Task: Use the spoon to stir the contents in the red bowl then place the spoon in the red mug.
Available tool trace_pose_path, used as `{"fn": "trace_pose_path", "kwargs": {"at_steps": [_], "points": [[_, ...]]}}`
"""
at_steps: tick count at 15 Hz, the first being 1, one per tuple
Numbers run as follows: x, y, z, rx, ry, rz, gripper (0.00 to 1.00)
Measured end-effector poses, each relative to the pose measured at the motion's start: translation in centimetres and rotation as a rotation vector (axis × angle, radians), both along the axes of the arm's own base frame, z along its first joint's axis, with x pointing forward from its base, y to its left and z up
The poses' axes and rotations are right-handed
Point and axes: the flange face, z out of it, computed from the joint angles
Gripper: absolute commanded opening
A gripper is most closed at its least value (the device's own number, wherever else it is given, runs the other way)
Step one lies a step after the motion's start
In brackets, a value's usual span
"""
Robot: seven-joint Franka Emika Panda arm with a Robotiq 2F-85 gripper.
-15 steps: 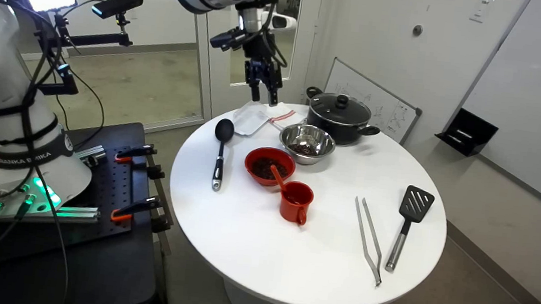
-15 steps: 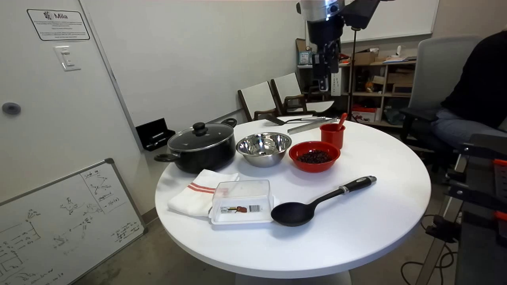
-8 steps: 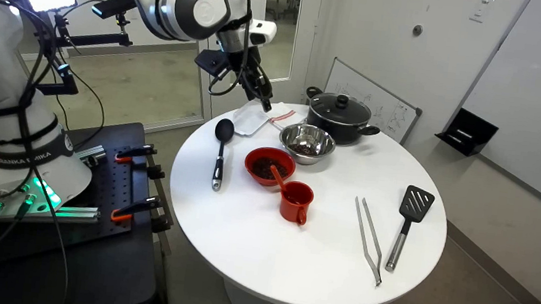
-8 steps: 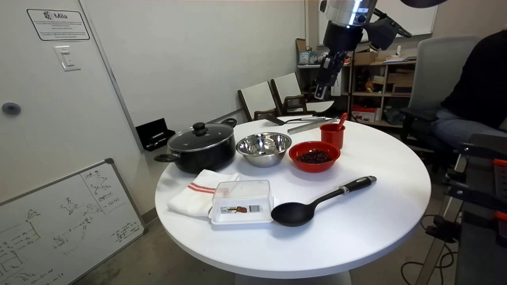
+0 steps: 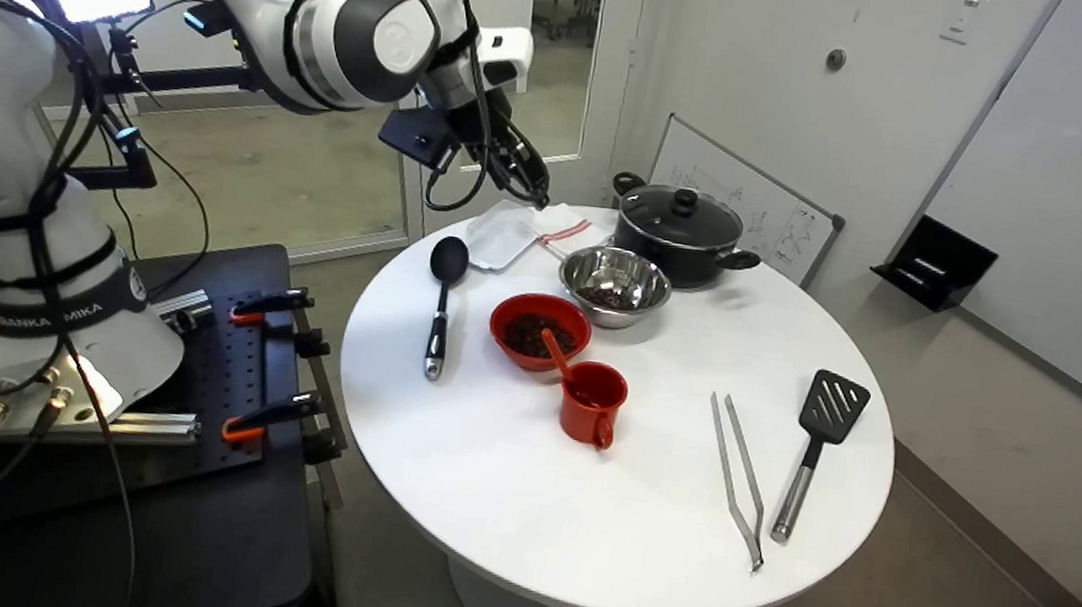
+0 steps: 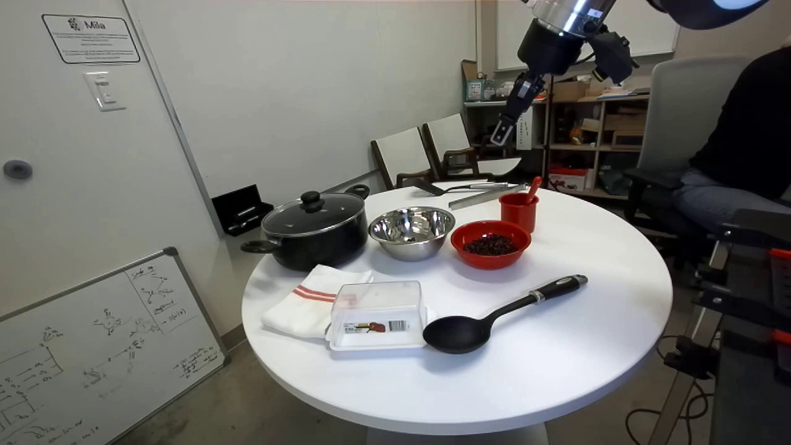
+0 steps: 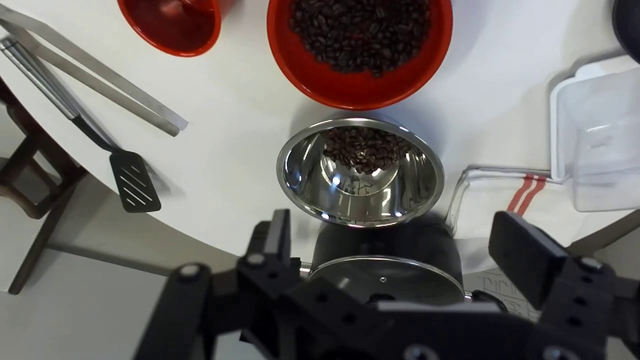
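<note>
Wrist view: the red bowl, cut off by the frame edge, holds dark beans. In both exterior views the black spoon lies on the worktop, unheld. Taking the worktop as a clock face in an exterior view, the black spoon is near the edge at 10 o'clock, head towards 12, handle towards 6; the red bowl is further in, at 11; the mug is close to centre. The black spoon's head is just beside the tub; whether the two touch cannot be told. A red stem leans out of the mug; what it belongs to cannot be told.

Step in hand, as judged: after the release, the hand still. Stirring and placing in the mug are assessed as already done. The next move calls for no further grasp; the arm can stay clear.

Fingers: set wide, one at 7 o'clock and one at 4 in the wrist view, nothing held. The pot appears in the gap between them, but no contact is found: in an exterior view the fingers are raised well above the worktop, slanting down towards 7 o'clock.
</note>
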Motion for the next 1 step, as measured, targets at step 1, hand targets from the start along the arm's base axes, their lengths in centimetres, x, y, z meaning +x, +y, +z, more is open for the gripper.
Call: {"fn": "trace_pose_path", "kwargs": {"at_steps": [1], "points": [[-0.01, 0.08, -0.06, 0.0, 0.001, 0.002, 1.0]]}}
